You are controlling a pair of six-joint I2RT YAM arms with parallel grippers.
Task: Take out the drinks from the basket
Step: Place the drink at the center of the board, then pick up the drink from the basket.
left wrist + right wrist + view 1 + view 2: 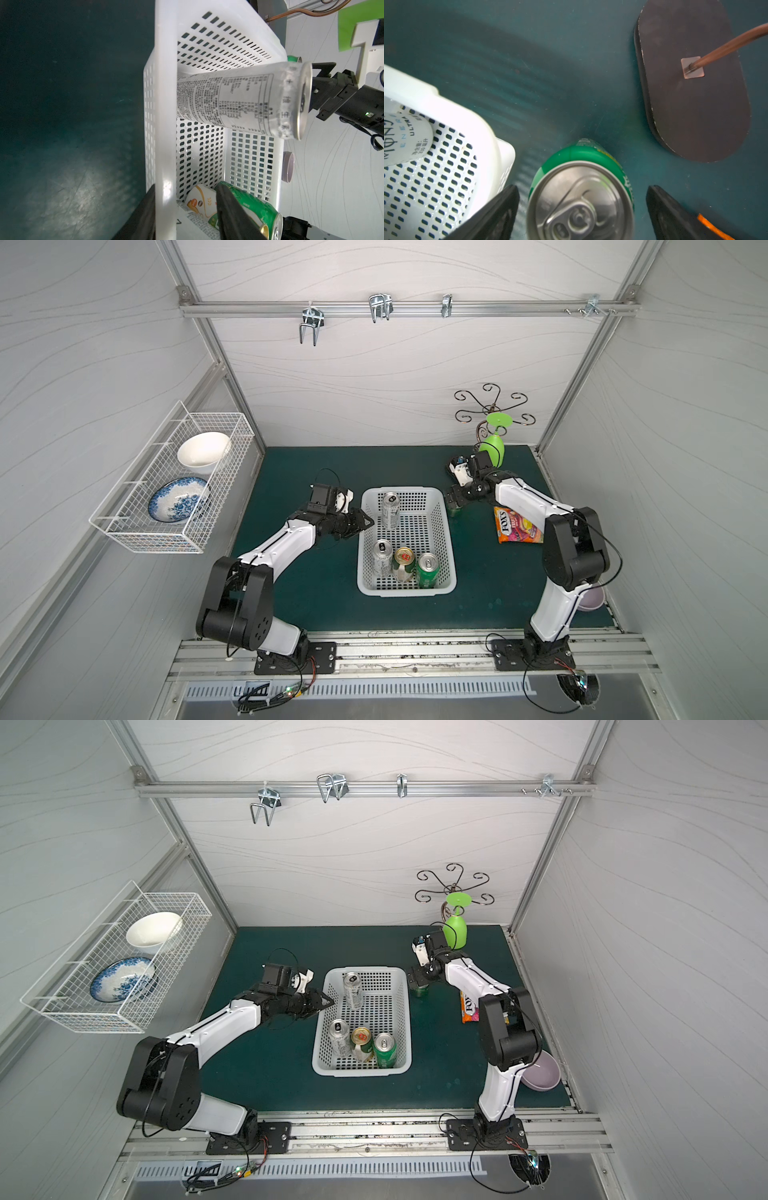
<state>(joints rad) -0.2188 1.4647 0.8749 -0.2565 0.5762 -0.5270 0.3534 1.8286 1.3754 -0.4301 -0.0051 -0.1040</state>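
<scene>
The basket (406, 592) sits in the middle of the mat (307, 597). In it, 1 can (390, 510) stands at the far end and 3 cans (404, 566) stand in a row at the near end. A 5th can (420, 991) stands on the mat, just beside the basket's far right corner. The snack packet (517, 526) lies right of the basket, with the hook stand (490, 408) behind it.

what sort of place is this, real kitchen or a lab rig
Most likely a lab test cell staged as a kitchen corner: two robot arms bolted to a front rail, aluminium framing with hooks on panel walls, and a wire rack holding bowls.
</scene>
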